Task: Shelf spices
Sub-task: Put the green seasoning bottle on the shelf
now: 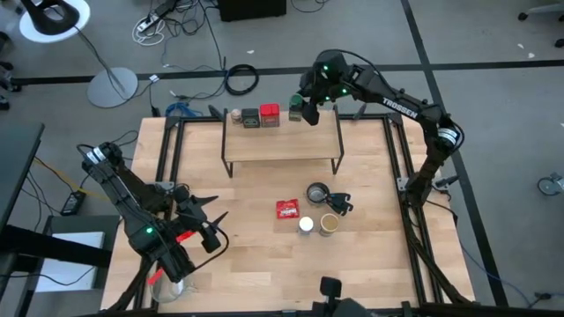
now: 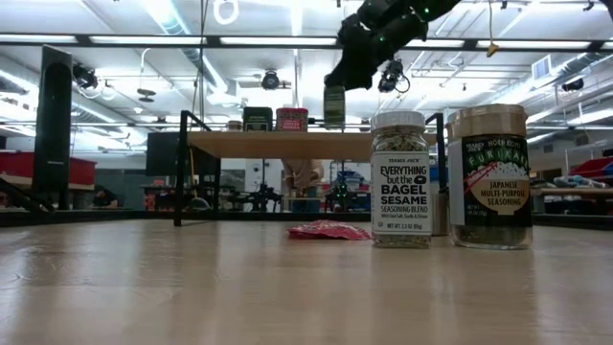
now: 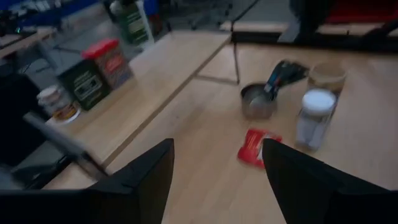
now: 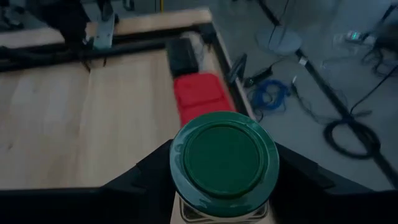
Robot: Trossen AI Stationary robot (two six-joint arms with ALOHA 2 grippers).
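Note:
The shelf stands at the table's far side. On its plank sit a small round jar, a dark square tin and a red tin. To the right of the red tin my right gripper is shut on a green-lidded jar. A white-capped jar and a tan-lidded jar stand on the table in front of the shelf. My left gripper moves, partly open, over the near left of the table, holding nothing. My right gripper pinches the green jar between its two fingers, on opposite sides of the body just below the green lid. The fingers come from the table's right, slanting down. The jar hangs upright, its bottom close over the shelf's plank.
A flat red packet and a round metal cup with a black handle lie near the two jars on the table. The shelf's near half and right end are bare wood. Black frame rails run along the table's sides.

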